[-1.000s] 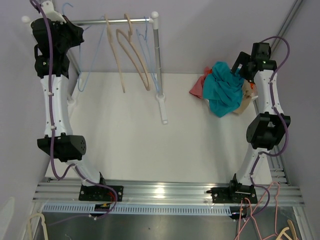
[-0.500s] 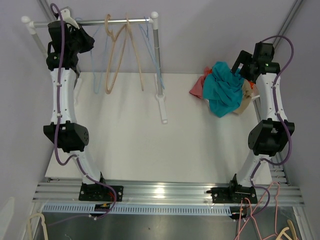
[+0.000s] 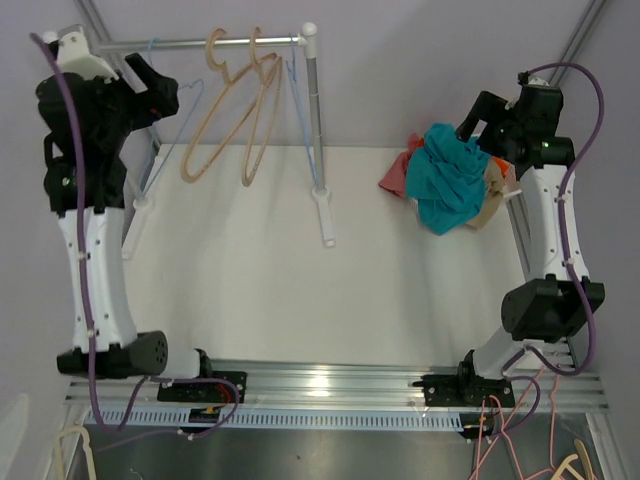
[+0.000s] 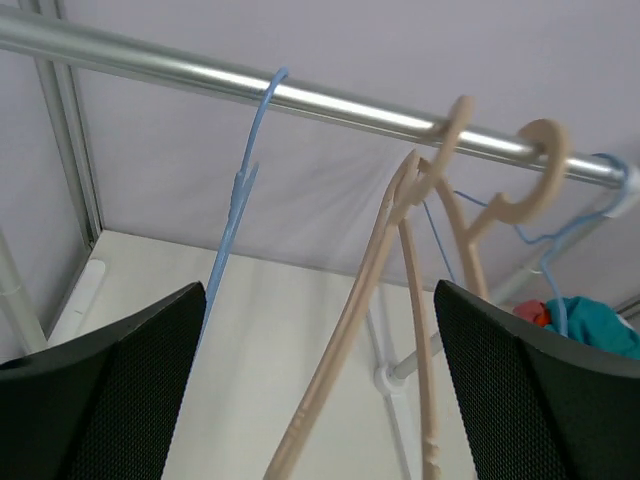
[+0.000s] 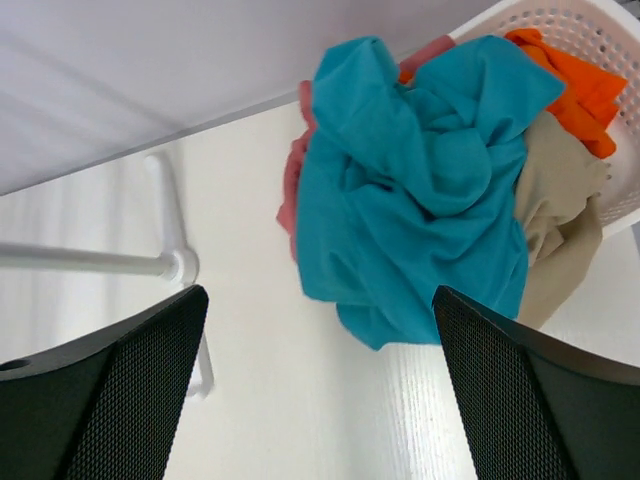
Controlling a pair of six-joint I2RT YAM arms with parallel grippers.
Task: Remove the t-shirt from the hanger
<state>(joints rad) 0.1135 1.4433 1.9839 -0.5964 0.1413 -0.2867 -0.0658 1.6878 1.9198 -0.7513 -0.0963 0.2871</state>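
The teal t-shirt lies crumpled on a pile of clothes at the table's right, off any hanger. My right gripper hangs open above the pile, with nothing between its fingers. Two tan hangers and a thin blue hanger hang bare on the metal rail. My left gripper is open just below the rail at its left end. It faces the tan hangers and touches none of them.
A white basket holds orange, beige and pink cloth under the t-shirt. The rack's right post and foot stand mid-table. Another blue hanger hangs by the post.
My left gripper has gone from shut to open and the arm has drawn back to the left. The tan hangers have swung leftward on the rail. The right arm has lifted slightly.
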